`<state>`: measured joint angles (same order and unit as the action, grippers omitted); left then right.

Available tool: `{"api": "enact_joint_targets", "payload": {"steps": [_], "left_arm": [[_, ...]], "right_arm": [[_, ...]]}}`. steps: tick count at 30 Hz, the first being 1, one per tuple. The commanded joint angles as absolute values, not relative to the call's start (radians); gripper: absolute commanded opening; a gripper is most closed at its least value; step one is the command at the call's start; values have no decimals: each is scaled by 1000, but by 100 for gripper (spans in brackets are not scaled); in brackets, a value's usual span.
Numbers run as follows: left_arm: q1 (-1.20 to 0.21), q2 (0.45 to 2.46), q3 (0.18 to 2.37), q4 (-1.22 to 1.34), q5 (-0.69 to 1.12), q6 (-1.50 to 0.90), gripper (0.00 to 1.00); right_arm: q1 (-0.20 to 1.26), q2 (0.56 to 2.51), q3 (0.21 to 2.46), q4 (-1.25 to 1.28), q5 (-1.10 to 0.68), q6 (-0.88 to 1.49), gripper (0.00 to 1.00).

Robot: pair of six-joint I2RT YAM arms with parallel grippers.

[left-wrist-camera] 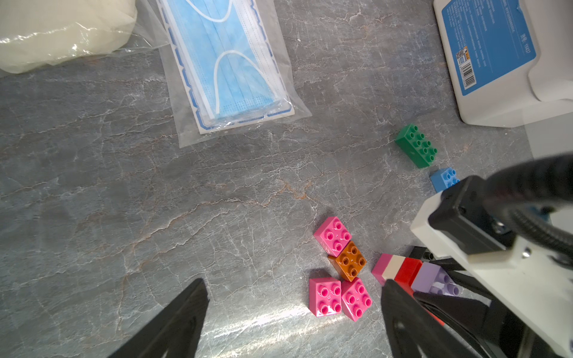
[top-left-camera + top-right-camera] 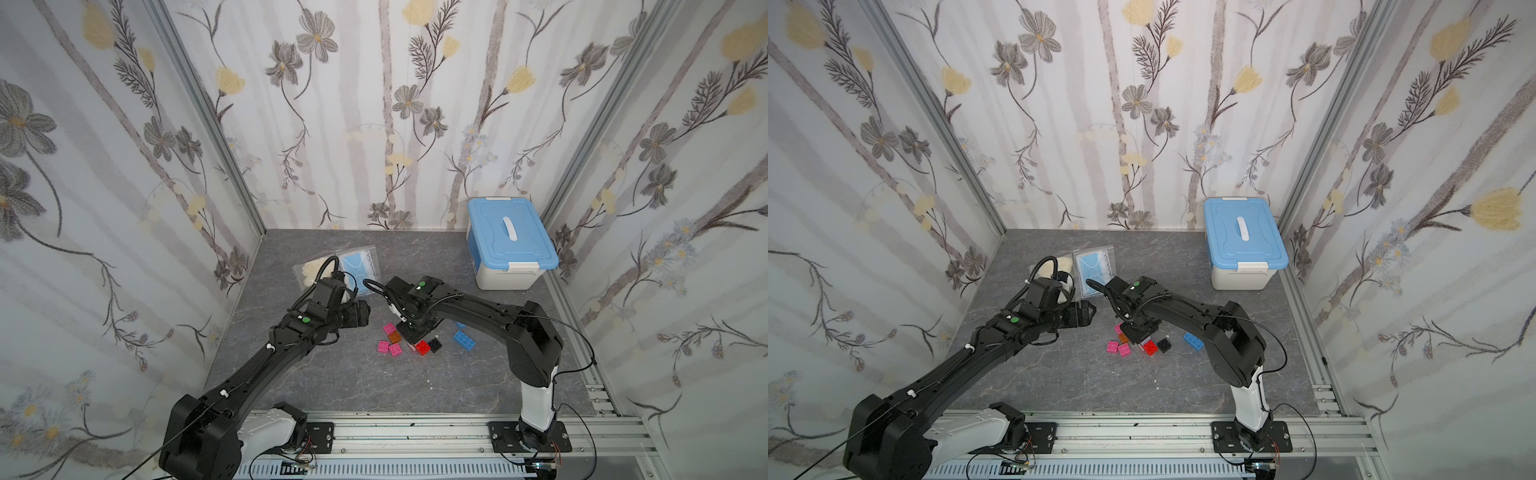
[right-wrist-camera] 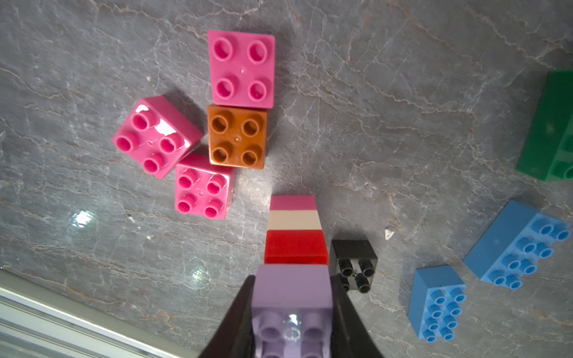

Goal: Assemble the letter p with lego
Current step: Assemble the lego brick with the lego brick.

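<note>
High up at the rail side, both top views gaze down and forward to the flowered back wall (image 2: pixel 374 124), the whole grey table (image 2: pixel 332 386) in frame, nearly the same picture twice. The left wrist camera sits low, slanting across the table. The right wrist camera is closer still, looking almost straight down. Both wrist views share the pink bricks (image 1: pixel 333 235), the orange brick (image 1: pixel 348 260) and the lavender brick (image 3: pixel 291 294).

A lavender, red, cream and pink stack (image 3: pixel 294 245) just beside a black brick (image 3: pixel 353 257).
</note>
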<state>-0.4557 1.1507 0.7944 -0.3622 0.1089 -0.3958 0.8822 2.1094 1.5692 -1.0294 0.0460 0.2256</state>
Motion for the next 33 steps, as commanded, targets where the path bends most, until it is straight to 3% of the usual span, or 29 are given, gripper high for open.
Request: {"api": "enact_joint_targets", "payload": {"steps": [1, 33], "left_arm": [[-454, 1147, 793, -336, 112, -390, 90], [-454, 1134, 792, -339, 120, -394, 90]], "right_arm": [[883, 2126, 1571, -1017, 29, 215, 17], [876, 2074, 1577, -1042, 0, 206, 17]]}}
